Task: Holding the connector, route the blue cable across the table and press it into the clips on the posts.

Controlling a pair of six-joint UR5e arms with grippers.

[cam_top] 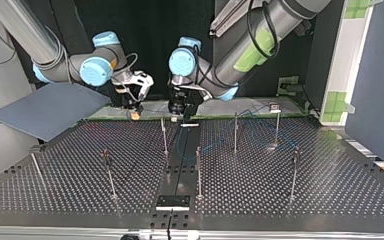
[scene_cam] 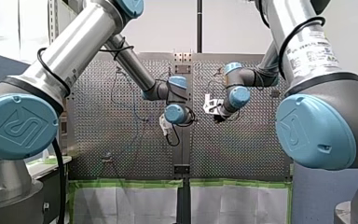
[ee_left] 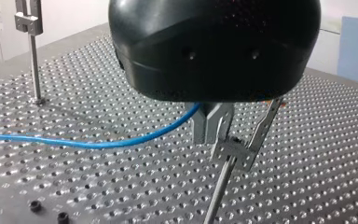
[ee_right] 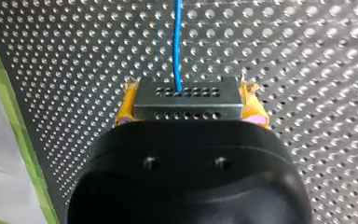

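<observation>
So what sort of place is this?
Probably a robotics lab bench: my left arm and my right arm over a perforated table with thin posts and a blue cable with connector.

Bright even light, faint shadows, glints on perforated table [ee_left: 98,177]

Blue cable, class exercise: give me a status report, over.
Right gripper shut on connector. Left gripper shut on blue cable, clip post just beside it. Cable not yet in that clip. Only that post stands close.

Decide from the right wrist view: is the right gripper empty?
No, the right gripper clamps the connector, with the blue cable leading out.
</observation>
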